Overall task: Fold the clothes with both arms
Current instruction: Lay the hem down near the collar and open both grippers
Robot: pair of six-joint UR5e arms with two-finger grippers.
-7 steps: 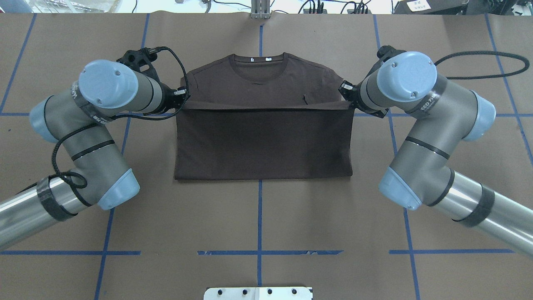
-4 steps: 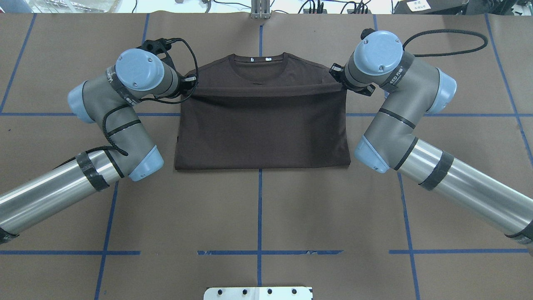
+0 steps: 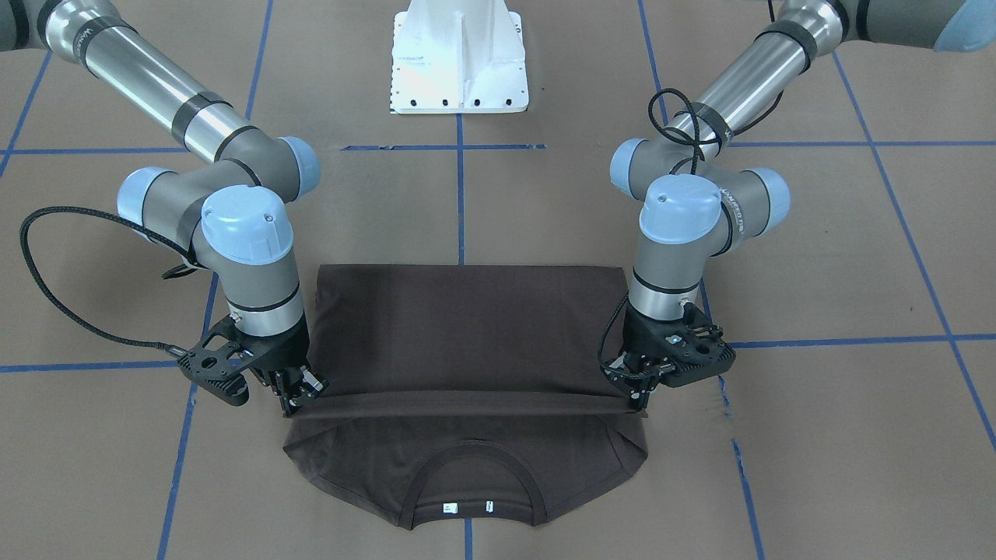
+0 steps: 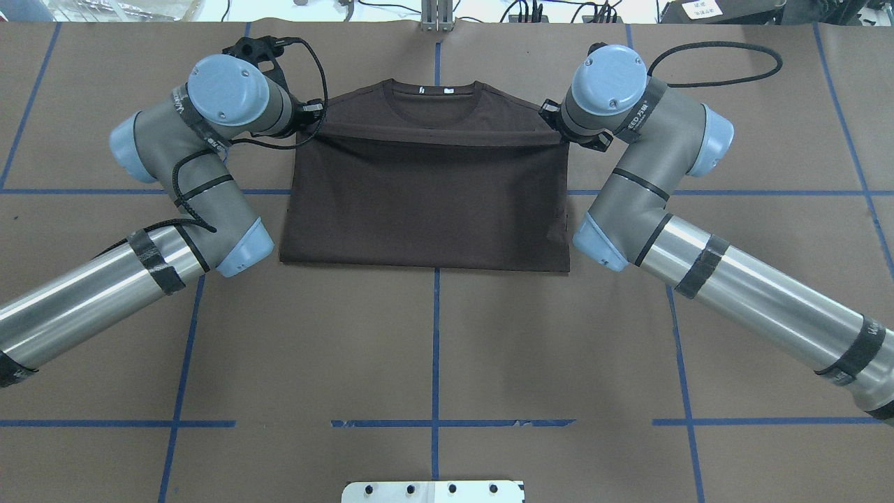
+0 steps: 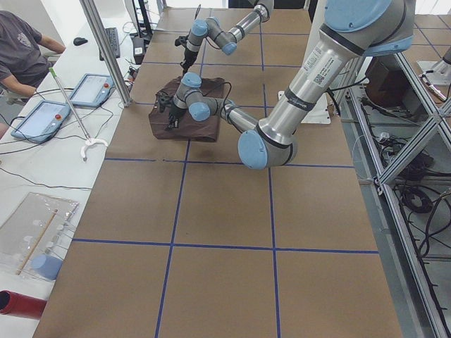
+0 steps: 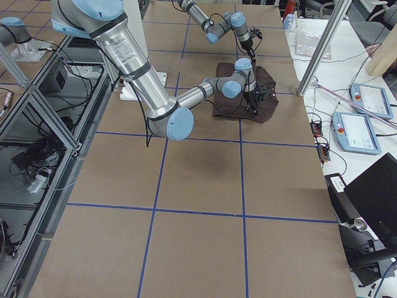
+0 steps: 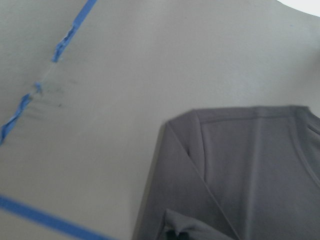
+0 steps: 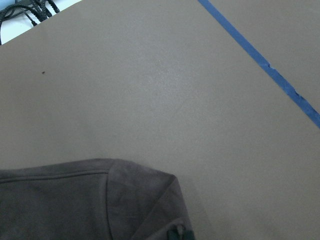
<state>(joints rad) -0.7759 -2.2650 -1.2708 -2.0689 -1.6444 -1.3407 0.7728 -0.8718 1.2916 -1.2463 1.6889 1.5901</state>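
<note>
T-shirt (image 4: 426, 202), dark brown, lies flat on the brown table (image 4: 433, 349), lower half doubled over the chest. The doubled edge runs taut just short of the collar (image 3: 469, 467). Left gripper (image 3: 640, 395): fingers pinched tight on one end of that edge. Right gripper (image 3: 299, 398): fingers pinched tight on the other end. White neck tags (image 3: 449, 508) are exposed.

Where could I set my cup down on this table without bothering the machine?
The broad bare table between the folded T-shirt and the white pedestal is free. It is crowded at the shirt's shoulders, where the left pincer and right pincer grip the cloth.
</note>
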